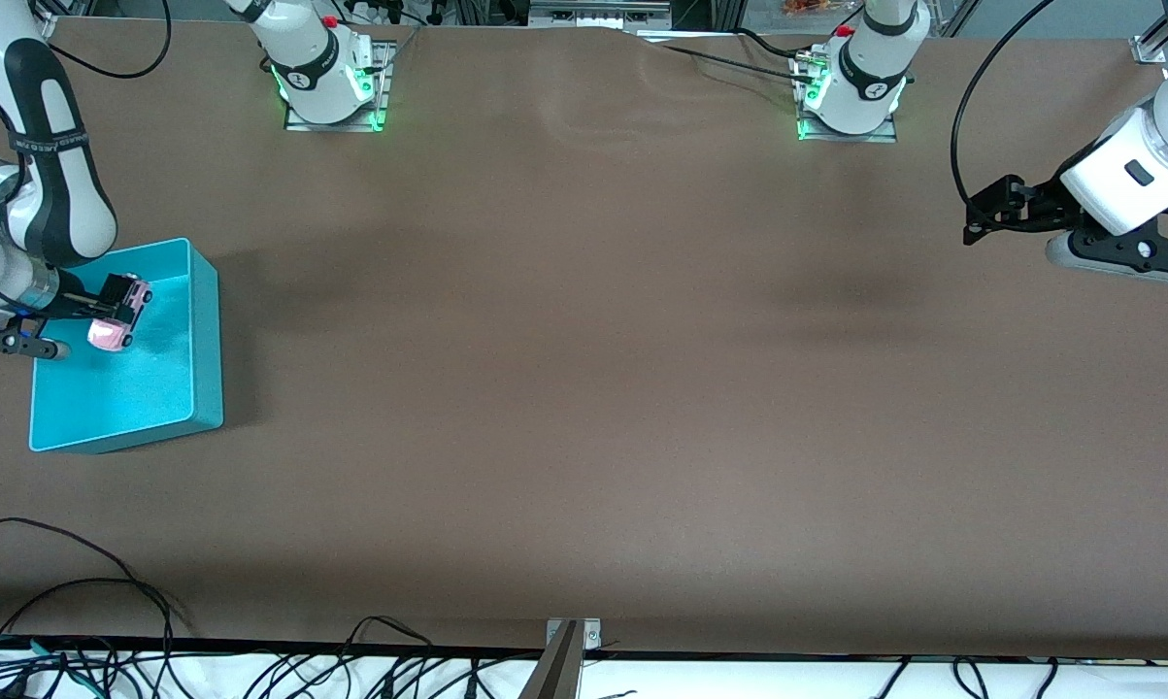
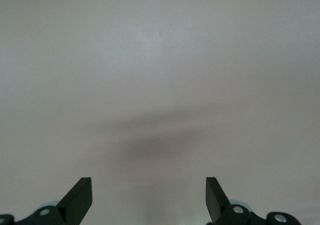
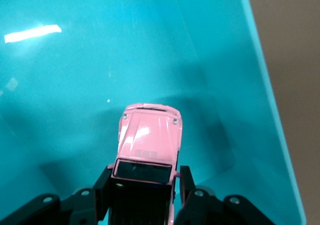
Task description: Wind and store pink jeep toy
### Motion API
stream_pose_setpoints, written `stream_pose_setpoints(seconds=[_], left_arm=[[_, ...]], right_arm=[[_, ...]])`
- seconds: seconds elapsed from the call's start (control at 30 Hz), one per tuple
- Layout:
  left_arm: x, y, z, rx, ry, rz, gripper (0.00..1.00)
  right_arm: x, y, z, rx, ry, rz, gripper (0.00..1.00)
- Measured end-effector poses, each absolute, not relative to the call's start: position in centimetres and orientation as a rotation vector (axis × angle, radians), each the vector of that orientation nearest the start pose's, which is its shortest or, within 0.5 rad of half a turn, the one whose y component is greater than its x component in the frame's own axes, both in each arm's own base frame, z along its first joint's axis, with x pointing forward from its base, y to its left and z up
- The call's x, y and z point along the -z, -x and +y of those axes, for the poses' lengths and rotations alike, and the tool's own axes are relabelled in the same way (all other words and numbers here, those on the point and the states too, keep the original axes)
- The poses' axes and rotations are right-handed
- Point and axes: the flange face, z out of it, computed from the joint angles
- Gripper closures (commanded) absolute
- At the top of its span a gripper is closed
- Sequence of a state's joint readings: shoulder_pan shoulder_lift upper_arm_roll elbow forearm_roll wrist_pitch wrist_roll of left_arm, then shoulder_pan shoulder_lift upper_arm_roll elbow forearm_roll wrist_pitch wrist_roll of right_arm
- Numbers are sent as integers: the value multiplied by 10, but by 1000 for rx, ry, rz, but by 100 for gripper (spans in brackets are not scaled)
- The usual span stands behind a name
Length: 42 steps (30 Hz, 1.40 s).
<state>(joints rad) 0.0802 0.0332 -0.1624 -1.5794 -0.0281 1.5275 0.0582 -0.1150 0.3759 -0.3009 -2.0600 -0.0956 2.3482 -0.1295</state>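
The pink jeep toy hangs roughly level inside the teal bin at the right arm's end of the table. My right gripper is shut on its black rear roof section. In the right wrist view the jeep sits between the two fingers of the right gripper, with its pink hood pointing away from the gripper, and the bin's wall beside it. My left gripper is open and empty, held up over the left arm's end of the table; in its own view the left gripper has only bare table below it.
The brown table stretches between the two arms. Loose cables lie along the table's edge nearest the front camera. The two arm bases stand along the edge farthest from that camera.
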Motion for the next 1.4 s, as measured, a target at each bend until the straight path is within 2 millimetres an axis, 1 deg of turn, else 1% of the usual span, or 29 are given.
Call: stream_pose_setpoints(seconds=[0.13, 0.17, 0.2, 0.23, 0.3, 0.33, 0.4, 0.43, 0.47, 0.67, 0.8, 0.97, 1.1, 1.27, 1.4], left_arm=[[-599, -557, -47, -135, 3163, 223, 0], [-599, -557, -47, -135, 3163, 223, 0], [-599, -557, -47, -135, 3163, 223, 0], [-599, -557, -47, -135, 3163, 223, 0], [-599, -557, -47, -135, 3163, 223, 0], [-599, -557, -47, -135, 3163, 223, 0], [-599, -557, -47, -135, 3163, 223, 0], [-599, -557, -48, -135, 3163, 223, 0], [-599, -557, -48, -135, 3163, 223, 0], [-599, -557, -47, -135, 3163, 223, 0], [-599, -557, -47, -135, 3163, 223, 0], [-599, -557, -47, -135, 3163, 222, 0], [-599, -557, -47, -135, 3163, 222, 0], [-599, -557, -47, -135, 3163, 222, 0], [-599, -557, -47, -135, 3163, 222, 0]], right_arm=[[-238, -534, -241, -189, 3276, 337, 100], [-232, -535, -241, -185, 3279, 336, 97], [-227, -535, -242, -182, 3281, 335, 83], [-221, -535, -242, -181, 3283, 335, 72], [-210, -535, -242, -178, 3280, 353, 26], [-207, -535, -242, -171, 3278, 372, 19], [-209, -538, -242, -151, 3274, 408, 16], [-209, -539, -240, -148, 3269, 422, 10], [-208, -540, -238, -148, 3263, 429, 0], [-202, -545, -222, -149, 3247, 441, 0], [-211, -548, -220, -127, 3246, 441, 0], [-238, -548, -219, -141, 3232, 453, 0], [-266, -546, -218, -148, 3217, 463, 0], [-300, -539, -215, -187, 3193, 473, 0], [-333, -533, -210, -201, 3174, 474, 0]])
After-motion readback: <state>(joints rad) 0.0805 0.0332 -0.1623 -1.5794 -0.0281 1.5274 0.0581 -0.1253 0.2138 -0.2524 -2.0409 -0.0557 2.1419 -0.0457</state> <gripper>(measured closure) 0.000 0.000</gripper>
